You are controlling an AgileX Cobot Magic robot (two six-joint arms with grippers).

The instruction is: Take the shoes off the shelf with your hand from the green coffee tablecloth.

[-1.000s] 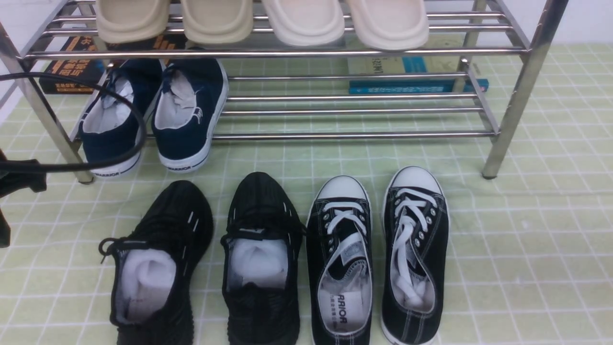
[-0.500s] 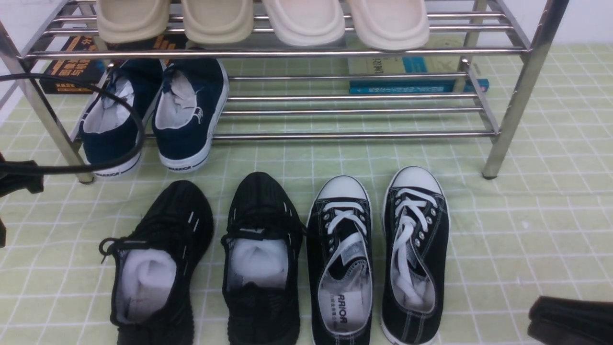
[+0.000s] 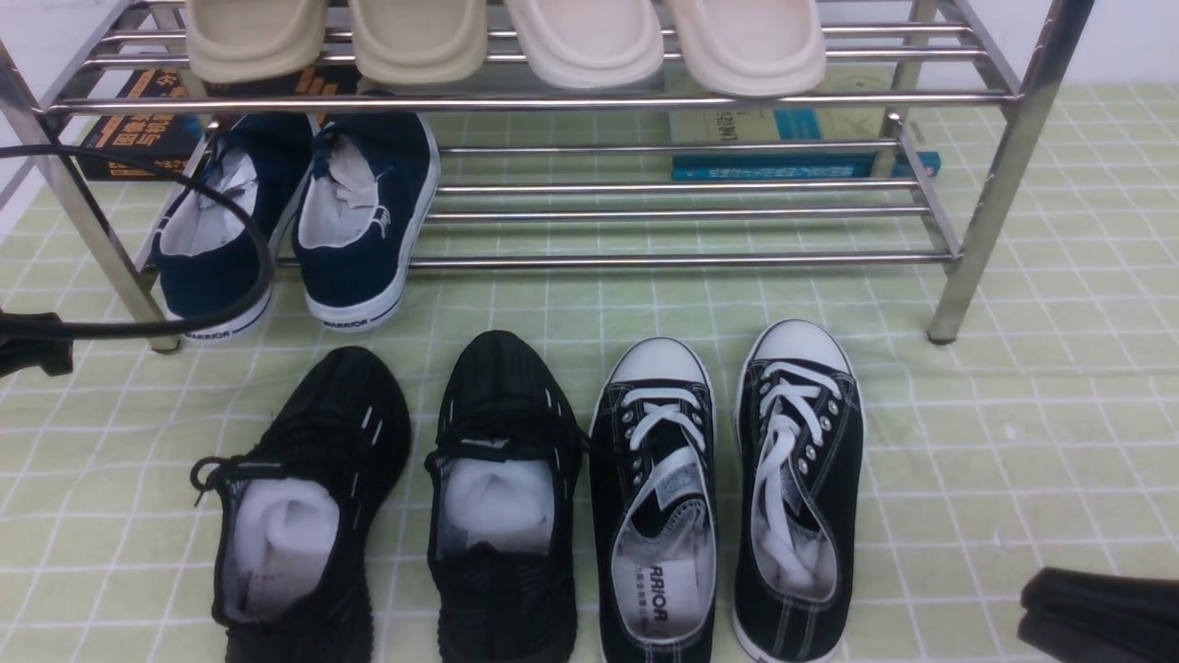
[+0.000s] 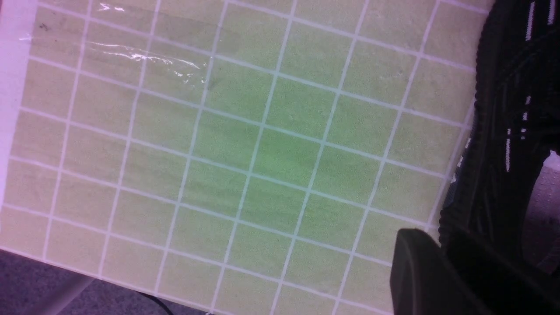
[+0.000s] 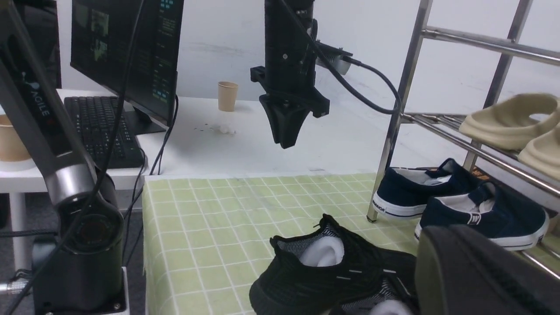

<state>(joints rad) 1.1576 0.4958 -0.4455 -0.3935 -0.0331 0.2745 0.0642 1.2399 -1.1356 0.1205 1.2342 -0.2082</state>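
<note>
The two black knit shoes (image 3: 313,497) (image 3: 502,488) stand side by side on the green coffee tablecloth (image 3: 1013,414), in front of the steel shelf (image 3: 700,261), toes toward it. My left gripper (image 5: 286,142) hangs in the air left of them, over the cloth's left edge, fingers slightly apart and holding nothing. In the left wrist view one of its fingers (image 4: 420,271) shows beside the left shoe (image 4: 503,131). My right gripper (image 3: 1096,617) hangs in the air at the front right, shut and empty, well right of the shoes (image 5: 332,271).
Black canvas sneakers with white toe caps (image 3: 654,516) (image 3: 797,488) stand right of the knit pair. Navy shoes (image 3: 364,221) rest on the shelf's lower tier, beige slippers (image 3: 589,41) on the upper. Books (image 3: 792,166) lie behind. A monitor (image 5: 127,57) and a keyboard (image 5: 103,131) stand beyond the cloth's left edge.
The right gripper has come into the front view at the bottom right. The left arm's part at the left edge has drawn slightly outward. No shoe has moved.
</note>
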